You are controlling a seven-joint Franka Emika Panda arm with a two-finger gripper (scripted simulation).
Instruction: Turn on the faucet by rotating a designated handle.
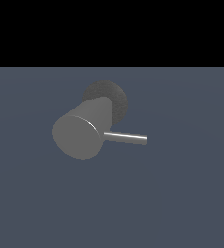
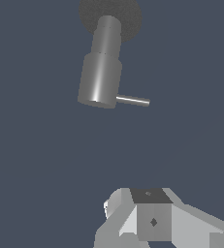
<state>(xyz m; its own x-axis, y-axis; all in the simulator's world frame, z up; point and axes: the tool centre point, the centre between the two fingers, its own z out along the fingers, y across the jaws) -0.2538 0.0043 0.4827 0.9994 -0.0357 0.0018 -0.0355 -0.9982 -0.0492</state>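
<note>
Matte grey and thick-bodied, the faucet [image 1: 82,131] stands out from a dark, rough round base [image 1: 108,99] on the flat slate-blue surface [image 1: 181,193]. In the exterior view its flat round end faces the camera, tilted toward that view's left, with the base partly hidden behind the body.

The handle [image 1: 125,138], a thin, straight, shiny metal rod, sticks sideways out of the faucet close to the flat end, pointing toward the exterior view's right. Its tip hangs free, touching nothing.

From the wrist view the faucet [image 2: 100,72] shows as a stepped cylinder, a narrower neck at the base and a wider drum at the free end, and the handle [image 2: 133,100] leaves that drum near its rim.

The gripper [image 2: 147,220] appears only in the wrist view, as pale grey blocky housing well apart from the faucet, with bare surface between them. Its fingertips lie outside the picture, so I cannot tell how far the jaws are parted; nothing is seen held in them.
</note>
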